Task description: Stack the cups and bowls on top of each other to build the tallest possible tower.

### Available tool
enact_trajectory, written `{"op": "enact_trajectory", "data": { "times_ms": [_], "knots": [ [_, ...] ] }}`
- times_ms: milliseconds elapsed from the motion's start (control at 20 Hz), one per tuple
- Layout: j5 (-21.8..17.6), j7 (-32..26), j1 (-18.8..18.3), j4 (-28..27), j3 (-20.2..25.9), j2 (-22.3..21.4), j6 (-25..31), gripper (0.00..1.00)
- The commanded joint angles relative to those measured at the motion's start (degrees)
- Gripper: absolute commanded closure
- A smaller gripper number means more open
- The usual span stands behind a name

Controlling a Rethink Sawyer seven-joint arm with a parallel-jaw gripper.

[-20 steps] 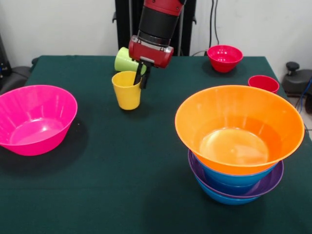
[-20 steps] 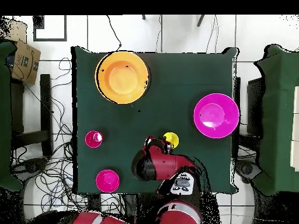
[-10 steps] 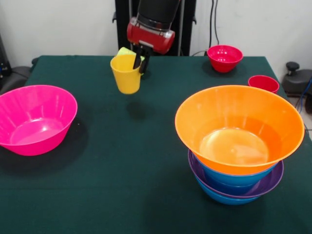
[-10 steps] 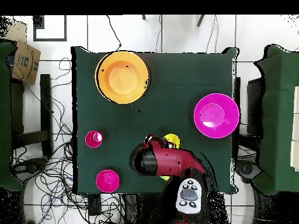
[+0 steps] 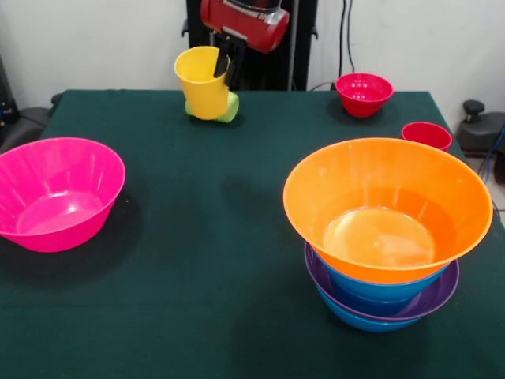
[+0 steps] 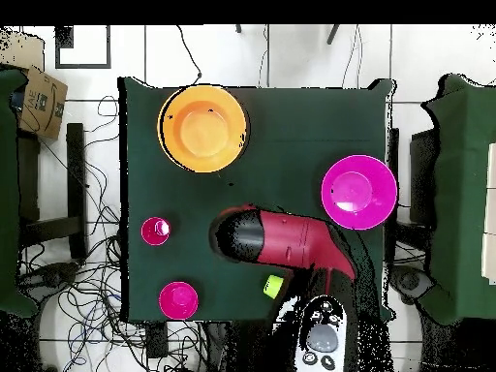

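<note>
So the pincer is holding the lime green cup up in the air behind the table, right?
Not quite. The front view shows the pincer holding the yellow cup in the air; the lime green cup lies on the table behind it.

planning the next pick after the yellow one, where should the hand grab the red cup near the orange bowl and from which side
Grip the red cup by its rim, coming straight down from above. It stands upright with its open mouth facing up, so one finger can go inside and one outside the thin wall. Probably approach on the side away from the orange bowl, whose wide flared rim sits close by. The hand already holds the yellow cup this way.
</note>
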Motion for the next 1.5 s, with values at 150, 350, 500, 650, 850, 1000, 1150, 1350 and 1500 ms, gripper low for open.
{"op": "enact_trajectory", "data": {
  "times_ms": [150,350,500,650,850,1000,1150,1350,1500],
  "knots": [
    [5.29,8.02,2.81,-16.03,5.96,5.41,12.32,1.0],
    [7.52,9.33,3.2,-20.98,5.98,9.34,15.56,1.0],
    [8.87,9.76,3.67,-25.14,5.85,12.67,16.4,1.0],
    [9.89,10.68,4.66,-28.75,4.97,14.88,18.38,1.0],
    [11.19,12.21,6.1,-31.05,3.65,16.69,18.23,1.0],
    [11.99,13.87,7.62,-32.87,2.28,17.82,18.96,1.0],
    [12.96,15.13,9.1,-33.84,0.93,17.88,20.31,1.0],
    [14.02,15.43,10.16,-35.58,-0.31,17.59,23.1,1.0],
    [14.13,14.59,10.11,-35.9,-0.85,17.46,23.84,1.0]
  ]
}}
